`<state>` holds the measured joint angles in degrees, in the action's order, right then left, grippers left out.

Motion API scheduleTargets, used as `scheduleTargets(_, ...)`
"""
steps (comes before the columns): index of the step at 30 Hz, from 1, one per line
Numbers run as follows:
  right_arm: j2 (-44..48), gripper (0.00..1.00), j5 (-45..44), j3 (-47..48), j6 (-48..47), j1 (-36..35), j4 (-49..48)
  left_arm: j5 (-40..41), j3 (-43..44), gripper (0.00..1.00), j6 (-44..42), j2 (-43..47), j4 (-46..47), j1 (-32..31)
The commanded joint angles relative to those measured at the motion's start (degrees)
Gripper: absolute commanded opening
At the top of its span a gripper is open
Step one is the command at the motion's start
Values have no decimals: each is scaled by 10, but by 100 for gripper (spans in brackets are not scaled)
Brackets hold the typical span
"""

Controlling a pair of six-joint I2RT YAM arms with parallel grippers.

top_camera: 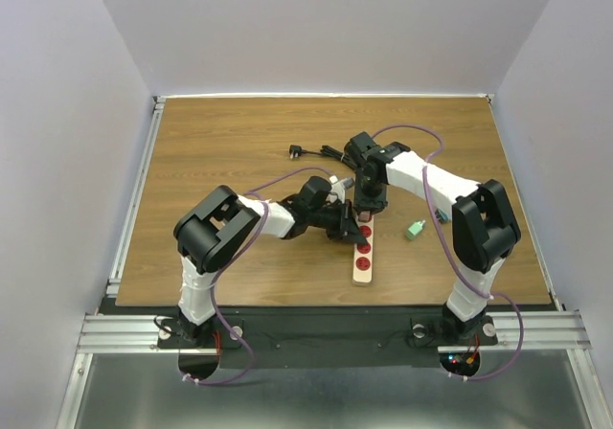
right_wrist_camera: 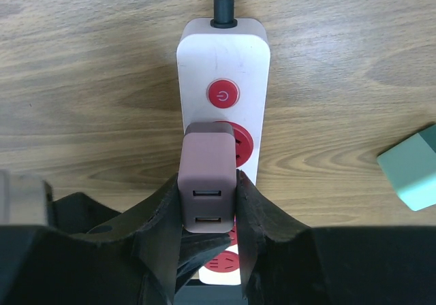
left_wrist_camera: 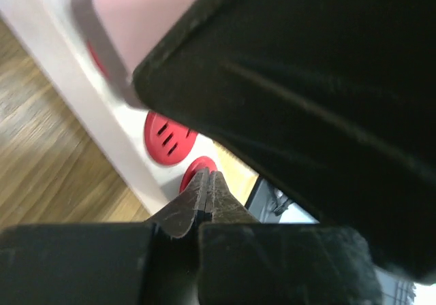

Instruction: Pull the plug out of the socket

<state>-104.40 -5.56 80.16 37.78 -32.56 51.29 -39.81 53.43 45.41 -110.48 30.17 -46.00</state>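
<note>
The pink USB charger plug (right_wrist_camera: 206, 182) looks seated in the power strip (right_wrist_camera: 221, 53), which lies mid-worktop (top_camera: 239, 142) toward the near edge. Our right gripper (right_wrist_camera: 208, 193) grips its sides. Our left gripper (left_wrist_camera: 206, 182), pinched together and empty, hovers over the strip's red outlets. Next, we judge, comes a straight pull while the strip is pinned.

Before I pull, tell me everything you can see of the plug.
The plug is a dull maroon USB charger block, matte and plastic-looking, with rounded edges and two USB ports stacked on its outer face. It stands upright in the outlet next to the red power button of the pale power strip, apparently seated. The right tool is shut on it, one black finger against each side.
</note>
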Motion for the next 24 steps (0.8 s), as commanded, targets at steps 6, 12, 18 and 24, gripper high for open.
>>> scheduleTargets(6, -6, 0, 8, 67, 8, -1, -35, -18, 5, 0, 27, -85, 59, -10)
scheduleTargets(12, -21, 0, 9, 155, 6, 1, 14, -26, 0, 0, 38, -157, 60, -8)
scheduleTargets(18, -27, 0, -3, 236, -17, 28, 69, -39, -9, 0, 49, -202, 64, -8)
scheduleTargets(24, -22, 0, 9, 288, -39, 68, 103, -43, -5, 0, 50, -216, 65, -9)
